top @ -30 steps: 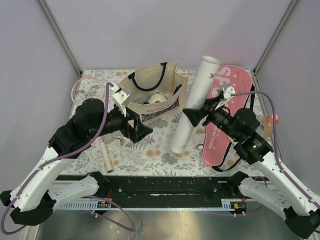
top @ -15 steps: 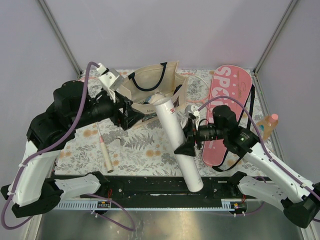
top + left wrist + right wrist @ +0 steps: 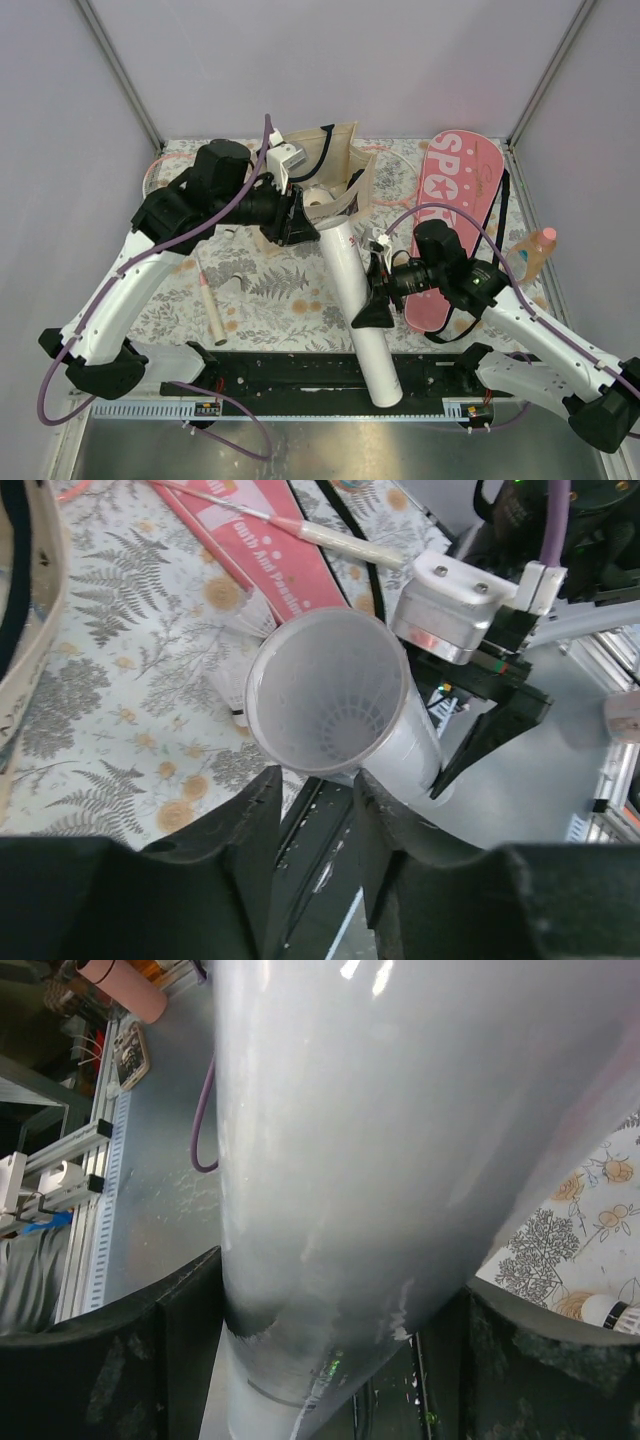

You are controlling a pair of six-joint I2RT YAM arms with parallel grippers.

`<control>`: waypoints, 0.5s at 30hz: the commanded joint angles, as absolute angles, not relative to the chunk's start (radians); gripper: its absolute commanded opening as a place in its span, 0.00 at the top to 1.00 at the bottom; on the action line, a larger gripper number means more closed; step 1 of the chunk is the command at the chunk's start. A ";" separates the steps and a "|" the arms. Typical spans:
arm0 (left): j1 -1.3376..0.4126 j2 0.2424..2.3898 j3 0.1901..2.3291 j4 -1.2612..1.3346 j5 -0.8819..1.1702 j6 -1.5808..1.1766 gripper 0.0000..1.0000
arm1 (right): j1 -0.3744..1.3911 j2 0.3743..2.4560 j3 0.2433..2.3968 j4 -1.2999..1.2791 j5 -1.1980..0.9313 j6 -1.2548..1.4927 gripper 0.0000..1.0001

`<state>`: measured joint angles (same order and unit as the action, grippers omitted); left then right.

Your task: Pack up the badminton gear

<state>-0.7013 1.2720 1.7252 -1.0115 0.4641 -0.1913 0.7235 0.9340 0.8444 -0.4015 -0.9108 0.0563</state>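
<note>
White tube [image 3: 350, 275] clamped mid-length in right fingers [image 3: 363, 300], slanting from frame centre down to bottom edge, off the bench [image 3: 260, 290]. Open mouth at upper end, just beside left fingers [image 3: 298, 220], parted and empty; left arm nearer.

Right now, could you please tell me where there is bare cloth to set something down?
The roomiest bare cloth lies near the front, between the racket handle and the white tube. A racket frame sits at the back, between the tote bag and the pink cover. The right side is crowded with the cover and the bottle.
</note>
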 commanded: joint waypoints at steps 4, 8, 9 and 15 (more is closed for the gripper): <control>-0.670 1.262 1.695 -0.945 0.652 -0.206 0.55 | 0.733 0.946 0.897 -0.400 -0.957 0.005 0.54; -0.667 1.230 1.715 -0.976 0.571 -0.123 0.33 | 0.733 0.956 0.902 -0.413 -0.963 -0.025 0.55; -0.667 1.221 1.720 -0.977 0.551 -0.111 0.30 | 0.735 0.959 0.900 -0.413 -0.965 -0.025 0.55; -0.666 1.247 1.753 -0.973 0.598 -0.072 0.29 | 0.741 0.983 0.905 -0.422 -0.977 -0.017 0.55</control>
